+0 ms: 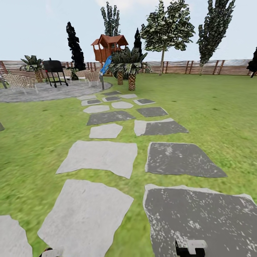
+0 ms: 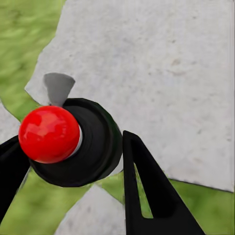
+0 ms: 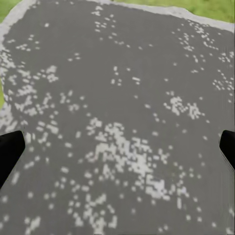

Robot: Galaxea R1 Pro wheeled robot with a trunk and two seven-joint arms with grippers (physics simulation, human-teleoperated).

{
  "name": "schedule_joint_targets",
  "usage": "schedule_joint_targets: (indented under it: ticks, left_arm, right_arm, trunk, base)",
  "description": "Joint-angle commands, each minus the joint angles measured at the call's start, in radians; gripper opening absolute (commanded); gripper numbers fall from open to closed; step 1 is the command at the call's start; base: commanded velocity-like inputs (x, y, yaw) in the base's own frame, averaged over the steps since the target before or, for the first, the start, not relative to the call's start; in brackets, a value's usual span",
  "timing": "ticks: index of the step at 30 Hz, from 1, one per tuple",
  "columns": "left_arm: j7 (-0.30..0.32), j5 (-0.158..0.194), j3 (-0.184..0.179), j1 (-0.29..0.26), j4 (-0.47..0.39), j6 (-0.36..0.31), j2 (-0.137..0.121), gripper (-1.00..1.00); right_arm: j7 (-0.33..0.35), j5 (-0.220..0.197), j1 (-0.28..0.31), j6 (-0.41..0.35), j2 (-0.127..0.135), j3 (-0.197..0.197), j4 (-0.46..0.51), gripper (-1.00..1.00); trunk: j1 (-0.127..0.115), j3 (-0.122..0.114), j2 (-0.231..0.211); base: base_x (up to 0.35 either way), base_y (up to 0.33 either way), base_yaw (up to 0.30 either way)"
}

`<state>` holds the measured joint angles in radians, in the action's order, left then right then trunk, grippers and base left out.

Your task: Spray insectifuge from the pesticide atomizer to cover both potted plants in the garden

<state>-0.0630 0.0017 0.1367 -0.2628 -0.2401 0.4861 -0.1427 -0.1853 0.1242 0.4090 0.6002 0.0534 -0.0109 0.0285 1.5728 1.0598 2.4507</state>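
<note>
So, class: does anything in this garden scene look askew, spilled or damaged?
Nothing stands out. The stepping stones lie flat in the lawn, and the grill and chairs stand upright on the patio.

No legible text (nor labels) anywhere

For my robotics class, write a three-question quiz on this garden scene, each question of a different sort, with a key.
1. True or false: the black barbecue grill stands on the round grey paved patio.
2. Multiple choice: in the left wrist view, the left gripper holds a black round object topped by a: A) red ball B) blue cap C) green leaf.
3. Fill in: in the right wrist view, the right gripper hangs open over a dark ____-speckled paving slab.

Key: 1 true; 2 A; 3 white.
</note>
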Motion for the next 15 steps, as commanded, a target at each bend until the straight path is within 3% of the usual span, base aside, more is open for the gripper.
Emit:
schedule_joint_targets:
  ticks: [1,15]
  left_arm:
    - [-0.003,0.0,0.0,0.0,0.001,0.003,0.0,-1.0]
    - [-0.003,0.0,0.0,-0.001,0.001,0.003,0.0,-1.0]
  right_arm:
    - [-0.008,0.011,0.001,0.001,0.0,-0.001,-0.001,1.0]
    - [-0.008,0.011,0.001,0.001,0.0,-0.001,-0.001,1.0]
  trunk:
    - [0.0,0.001,0.0]
    - [0.0,0.001,0.0]
  base:
    - [0.339,0.0,0.0]
    - [0.339,0.0,0.0]
